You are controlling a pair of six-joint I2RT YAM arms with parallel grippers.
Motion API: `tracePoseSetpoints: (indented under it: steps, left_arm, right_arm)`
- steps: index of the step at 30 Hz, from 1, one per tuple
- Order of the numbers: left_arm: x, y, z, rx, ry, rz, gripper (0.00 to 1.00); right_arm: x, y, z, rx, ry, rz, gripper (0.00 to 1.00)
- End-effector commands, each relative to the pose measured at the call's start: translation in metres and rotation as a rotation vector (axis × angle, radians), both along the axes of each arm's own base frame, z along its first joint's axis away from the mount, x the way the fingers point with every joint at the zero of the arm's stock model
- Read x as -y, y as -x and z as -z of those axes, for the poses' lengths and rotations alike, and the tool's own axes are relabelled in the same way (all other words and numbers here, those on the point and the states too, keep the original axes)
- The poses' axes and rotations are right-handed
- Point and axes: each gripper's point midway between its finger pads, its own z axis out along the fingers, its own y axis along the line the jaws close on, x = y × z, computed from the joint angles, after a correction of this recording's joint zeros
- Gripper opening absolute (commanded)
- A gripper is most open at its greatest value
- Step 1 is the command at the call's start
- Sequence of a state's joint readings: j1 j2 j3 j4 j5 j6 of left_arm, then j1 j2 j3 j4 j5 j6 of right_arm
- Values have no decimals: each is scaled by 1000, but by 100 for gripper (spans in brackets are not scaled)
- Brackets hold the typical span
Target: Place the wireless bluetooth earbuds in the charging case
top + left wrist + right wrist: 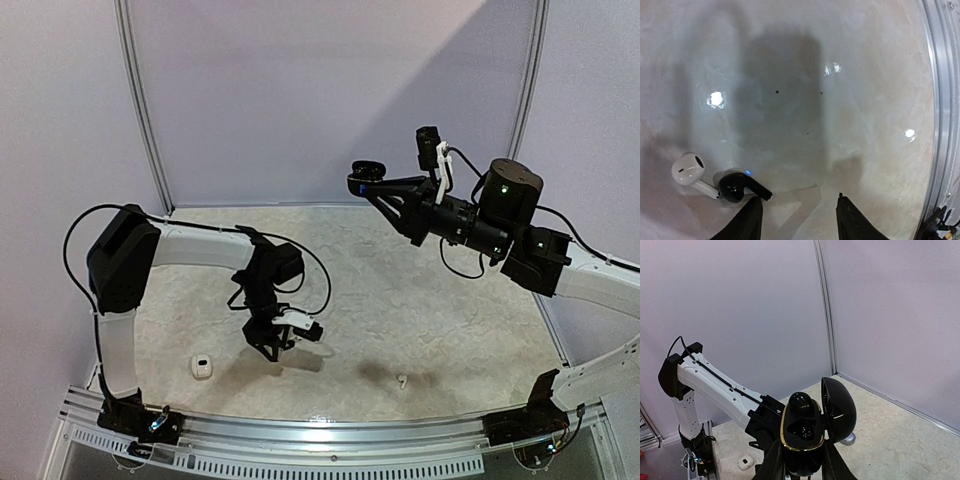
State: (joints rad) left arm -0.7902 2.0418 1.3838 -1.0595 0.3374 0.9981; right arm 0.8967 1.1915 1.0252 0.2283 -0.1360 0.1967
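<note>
My right gripper [802, 462] is raised above the table and shut on the black charging case [801, 440], seen in the top view as the charging case [368, 176]. Its lid [839, 409] stands open to the right. One black earbud [806, 405] sits in the upper slot; the lower slot is empty. My left gripper [799, 200] hangs low over the table, open, with nothing between its fingers. A black earbud [740, 186] lies just left of the left fingertip, touching a white earbud [688, 170]. Another white earbud [400, 380] lies near the front edge.
A small white case [202, 367] lies at the front left of the table, near the left arm's base. A silvery-grey round object [850, 439] shows on the table, partly behind the open lid. The metal front rail [940, 125] runs close on the right of the left gripper.
</note>
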Motion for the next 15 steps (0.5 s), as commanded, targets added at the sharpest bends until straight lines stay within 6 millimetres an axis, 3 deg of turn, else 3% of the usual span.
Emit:
tracePoseSetpoints:
  steps: [1, 5, 10, 13, 15]
  left_arm:
    - [-9, 31, 18, -70, -99, -26, 53]
    - [-3, 32, 18, -61, -92, -28, 55]
    - [6, 36, -2, -84, -39, -37, 56]
    - [-4, 35, -26, -73, -2, -57, 56]
    - [-15, 37, -57, -81, 63, -90, 57]
  right_arm:
    - [3, 4, -4, 13, -11, 2, 0]
    - [4, 5, -4, 11, -11, 3, 0]
    - [4, 3, -2, 3, -10, 7, 0]
    - [5, 1, 0, 0, -3, 21, 0]
    - [5, 2, -4, 13, -5, 20, 0]
